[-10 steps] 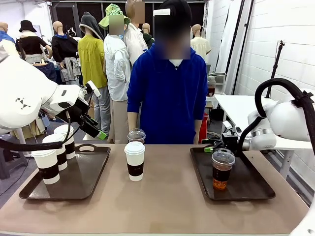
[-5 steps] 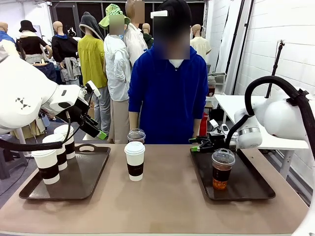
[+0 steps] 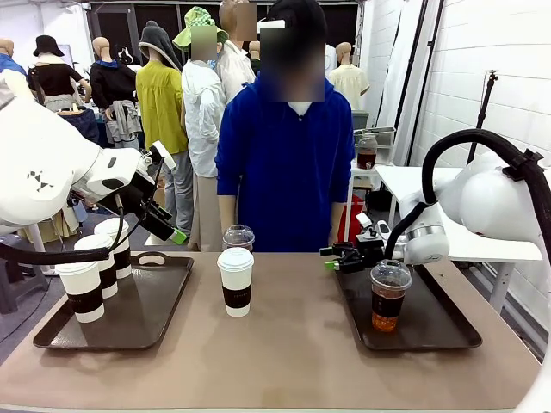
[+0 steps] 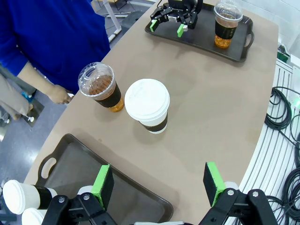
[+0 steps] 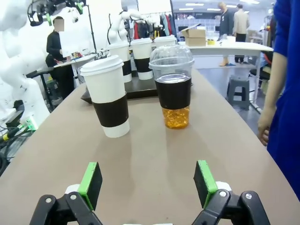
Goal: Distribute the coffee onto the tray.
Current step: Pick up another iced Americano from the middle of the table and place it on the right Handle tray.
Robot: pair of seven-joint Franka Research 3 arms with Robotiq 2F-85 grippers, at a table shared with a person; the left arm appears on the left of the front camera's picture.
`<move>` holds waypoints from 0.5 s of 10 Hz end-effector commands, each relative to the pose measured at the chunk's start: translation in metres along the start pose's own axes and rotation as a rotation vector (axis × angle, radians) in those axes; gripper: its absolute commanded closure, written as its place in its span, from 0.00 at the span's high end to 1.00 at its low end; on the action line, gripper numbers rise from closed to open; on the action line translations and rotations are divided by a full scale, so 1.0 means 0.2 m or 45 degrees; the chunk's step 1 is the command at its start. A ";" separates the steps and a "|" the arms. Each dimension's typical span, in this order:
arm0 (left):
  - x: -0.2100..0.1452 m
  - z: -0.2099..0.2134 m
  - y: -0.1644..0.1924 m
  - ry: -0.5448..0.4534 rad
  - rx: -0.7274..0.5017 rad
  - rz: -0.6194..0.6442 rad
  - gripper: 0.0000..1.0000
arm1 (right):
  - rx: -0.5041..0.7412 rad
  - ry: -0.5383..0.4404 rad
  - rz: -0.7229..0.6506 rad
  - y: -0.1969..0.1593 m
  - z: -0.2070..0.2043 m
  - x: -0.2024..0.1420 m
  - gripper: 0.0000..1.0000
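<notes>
One white lidded coffee cup (image 3: 235,281) with a dark sleeve stands mid-table, and a clear dome-lidded cup (image 3: 238,237) is just behind it. Three more white cups (image 3: 95,271) stand on the left tray (image 3: 146,323). Another clear cup (image 3: 389,295) of brown drink stands on the right tray (image 3: 430,331). My right gripper (image 3: 330,259) is open, low at that tray's far left corner, and faces the two middle cups (image 5: 108,96) (image 5: 172,86) between its pads (image 5: 147,180). My left gripper (image 3: 172,228) hangs open above the left tray, looking down on the middle cups (image 4: 149,105).
A person in a blue top stands at the far edge behind the middle cups, one hand (image 5: 262,126) hanging near the table edge. Bare tabletop (image 3: 284,353) lies between the two trays and in front of them.
My right gripper has moved left along the far edge of the right tray, toward the table's middle. The left arm and all cups have stayed put.
</notes>
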State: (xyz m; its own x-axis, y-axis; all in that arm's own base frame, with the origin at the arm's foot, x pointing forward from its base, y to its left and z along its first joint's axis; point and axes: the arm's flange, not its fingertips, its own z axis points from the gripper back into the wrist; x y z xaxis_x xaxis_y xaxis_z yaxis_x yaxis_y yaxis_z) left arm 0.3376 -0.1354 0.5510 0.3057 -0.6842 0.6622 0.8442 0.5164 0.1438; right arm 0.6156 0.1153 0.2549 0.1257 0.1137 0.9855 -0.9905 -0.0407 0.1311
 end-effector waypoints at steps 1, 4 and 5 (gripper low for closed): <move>0.00 0.00 0.00 -0.003 -0.014 0.000 1.00 | -0.035 -0.013 0.009 0.02 -0.09 0.01 1.00; 0.00 0.00 0.00 -0.003 -0.014 0.000 1.00 | -0.007 -0.008 -0.004 0.01 -0.23 0.01 1.00; 0.00 0.00 0.00 -0.003 -0.014 0.000 1.00 | -0.001 -0.005 -0.010 0.01 -0.28 0.00 1.00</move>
State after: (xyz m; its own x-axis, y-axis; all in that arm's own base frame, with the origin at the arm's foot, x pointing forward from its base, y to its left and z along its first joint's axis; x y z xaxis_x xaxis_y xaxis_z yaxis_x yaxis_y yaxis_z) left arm 0.3376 -0.1354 0.5510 0.3057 -0.6842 0.6622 0.8442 0.5164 0.1438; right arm 0.6098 0.1595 0.2527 0.1232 0.1192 0.9852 -0.9887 -0.0705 0.1322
